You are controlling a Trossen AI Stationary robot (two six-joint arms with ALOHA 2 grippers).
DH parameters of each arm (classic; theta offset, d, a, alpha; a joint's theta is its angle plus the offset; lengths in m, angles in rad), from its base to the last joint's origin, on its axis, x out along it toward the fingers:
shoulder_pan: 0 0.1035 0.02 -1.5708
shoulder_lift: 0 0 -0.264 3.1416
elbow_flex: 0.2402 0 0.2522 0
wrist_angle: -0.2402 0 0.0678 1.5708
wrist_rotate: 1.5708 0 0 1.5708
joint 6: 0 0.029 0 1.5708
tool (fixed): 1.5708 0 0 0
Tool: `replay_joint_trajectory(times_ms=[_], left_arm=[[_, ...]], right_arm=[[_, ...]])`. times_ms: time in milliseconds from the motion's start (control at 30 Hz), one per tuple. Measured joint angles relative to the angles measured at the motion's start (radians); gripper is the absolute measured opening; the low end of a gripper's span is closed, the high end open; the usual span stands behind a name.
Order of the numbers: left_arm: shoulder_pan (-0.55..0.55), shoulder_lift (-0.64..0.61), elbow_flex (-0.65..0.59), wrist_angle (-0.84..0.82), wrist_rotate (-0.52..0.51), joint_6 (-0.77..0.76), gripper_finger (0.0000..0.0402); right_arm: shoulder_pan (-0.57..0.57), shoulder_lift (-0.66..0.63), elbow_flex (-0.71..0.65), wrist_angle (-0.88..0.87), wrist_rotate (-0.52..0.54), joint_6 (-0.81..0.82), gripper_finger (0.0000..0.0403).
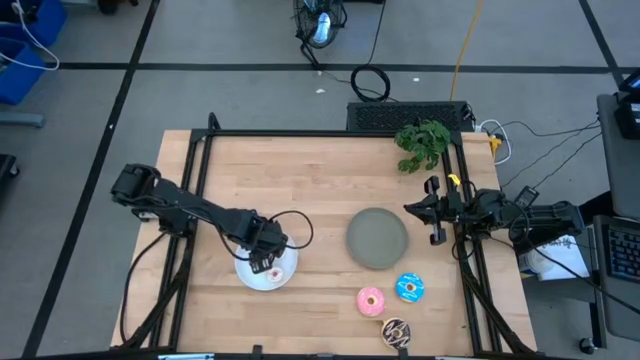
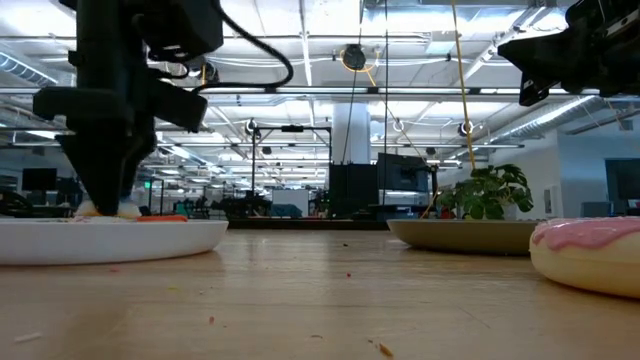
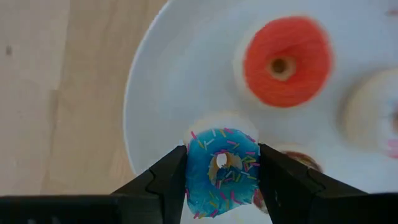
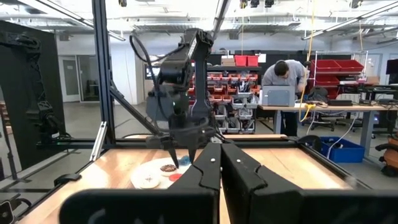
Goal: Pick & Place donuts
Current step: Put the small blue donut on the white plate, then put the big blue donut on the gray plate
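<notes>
A white plate (image 1: pixel 283 278) lies on the table's left half, with a small red donut (image 3: pixel 285 53), a whitish one (image 3: pixel 373 112) and a brown one (image 3: pixel 303 160) lying flat on it. Just over this plate my left gripper (image 3: pixel 222 165) points down, shut on a small blue sprinkled donut (image 3: pixel 221 171). Near the front right, a larger pink donut (image 1: pixel 370 300), a blue one (image 1: pixel 407 287) and a dark brown one (image 1: pixel 396 332) lie flat on the wood. My right gripper (image 4: pixel 221 149) waits shut at the table's right edge, touching nothing. My left gripper pinches the small blue donut by two opposite sides of its outer rim (image 3: pixel 191 168), one finger on each. The fingers (image 3: pixel 163 180) come from above, pointing down. The donut sits flat, icing up, just over the white plate; whether it touches the plate I cannot tell.
A grey plate (image 1: pixel 377 238) lies at the table's middle right. A green plant (image 1: pixel 423 143) stands at the far right corner. Bare wood stretches along the far half and the near left of the table (image 1: pixel 300 170).
</notes>
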Motion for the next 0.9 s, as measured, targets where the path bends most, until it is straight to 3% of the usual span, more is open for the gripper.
replay_joint_trajectory(times_ms=[333,667,900], left_arm=[[0.002,-0.004,-0.028,0.040,0.010,-0.011,0.0184],[0.002,-0.004,-0.028,0.040,-0.033,-0.015,0.0263],[0.002,-0.004,-0.054,0.057,-0.041,-0.028,0.0284]], right_arm=[[0.000,0.000,0.000,0.001,0.001,0.000,0.0000],[0.000,0.000,0.000,0.000,0.001,-0.001,0.0000],[0.000,0.000,0.000,0.000,0.001,-0.002,0.0000]])
